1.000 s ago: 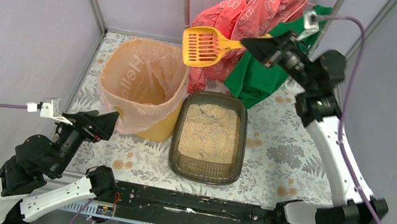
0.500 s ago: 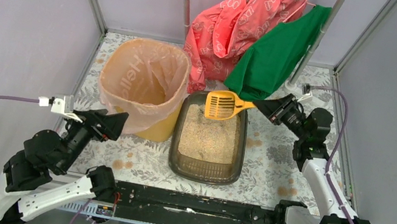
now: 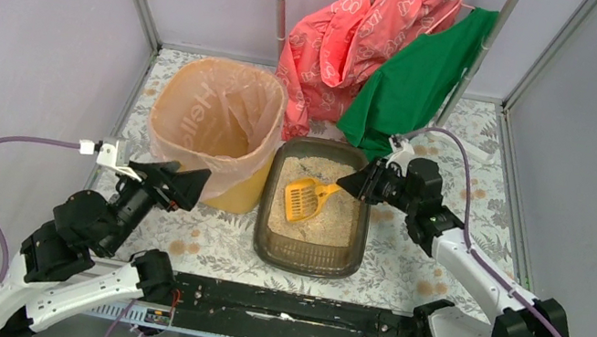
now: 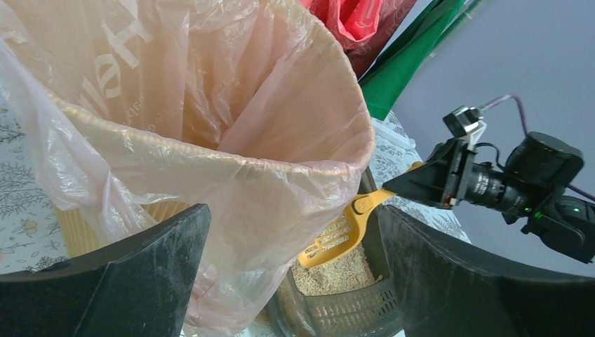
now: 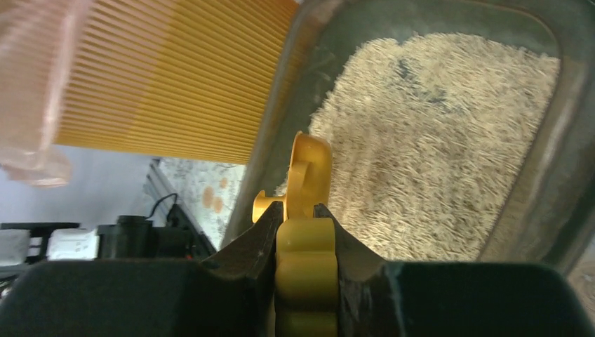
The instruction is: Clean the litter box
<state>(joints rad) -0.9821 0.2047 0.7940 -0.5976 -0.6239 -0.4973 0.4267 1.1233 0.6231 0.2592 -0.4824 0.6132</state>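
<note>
Top external view: a yellow bin [image 3: 239, 198] with a peach liner [image 3: 212, 121] stands just left of the litter box [image 3: 304, 258], which holds beige granules [image 3: 327, 222]. The right gripper [image 3: 347, 186] clamps a yellow scoop [image 3: 300, 199] over them. The left gripper [image 3: 195, 180] is spread wide beside the bin.

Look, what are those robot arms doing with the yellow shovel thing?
The right gripper is pinching the handle of a yellow scoop. The scoop's slotted end is tipped down into the sandy litter inside the litter box. The left gripper is open and holds nothing. It hangs next to the yellow bin with the peach bag in it.
</note>
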